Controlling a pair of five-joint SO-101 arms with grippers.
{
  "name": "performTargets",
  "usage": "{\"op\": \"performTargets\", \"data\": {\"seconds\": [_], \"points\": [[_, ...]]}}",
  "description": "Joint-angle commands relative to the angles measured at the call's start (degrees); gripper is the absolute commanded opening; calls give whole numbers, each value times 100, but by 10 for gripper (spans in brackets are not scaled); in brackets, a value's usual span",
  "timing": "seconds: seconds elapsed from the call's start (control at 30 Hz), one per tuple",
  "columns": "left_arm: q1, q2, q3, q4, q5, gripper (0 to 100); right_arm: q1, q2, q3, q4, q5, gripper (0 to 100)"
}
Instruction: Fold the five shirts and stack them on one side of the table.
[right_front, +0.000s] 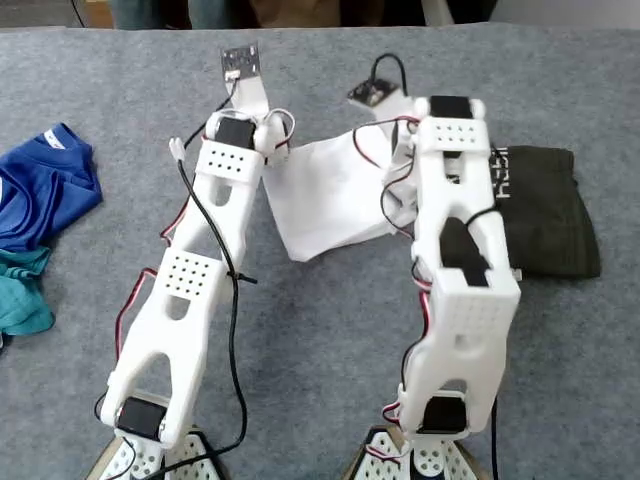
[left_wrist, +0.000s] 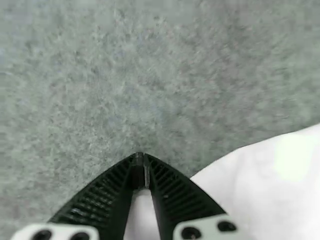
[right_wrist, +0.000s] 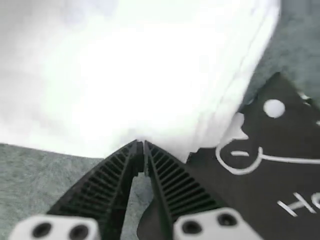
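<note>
A white shirt lies partly folded at the middle back of the table, between my two arms. My left gripper is shut at the shirt's left edge, and white cloth shows between its fingers. In the high view this left gripper sits at the shirt's upper left corner. My right gripper is shut on the edge of the white shirt, beside a folded black shirt. The black shirt lies at the right, partly under the right arm.
A blue shirt and a teal shirt lie crumpled at the left edge. The grey felt table is bare between the arms' bases and along the far side.
</note>
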Motion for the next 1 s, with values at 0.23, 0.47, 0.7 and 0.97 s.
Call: {"op": "performTargets", "data": {"seconds": [0.23, 0.47, 0.7, 0.97], "points": [[-303, -114, -268, 132, -35, 30, 132, 936, -1666, 554, -35, 15], [-558, -193, -286, 580, -18, 33, -79, 927, -3081, 1512, -44, 16], [-1051, -1301, -268, 1363, 0, 50, 35, 919, -4347, 1644, -967, 19], [-998, -1002, -277, 2259, 905, 280, -413, 919, -3653, 1653, -3182, 279]]}}
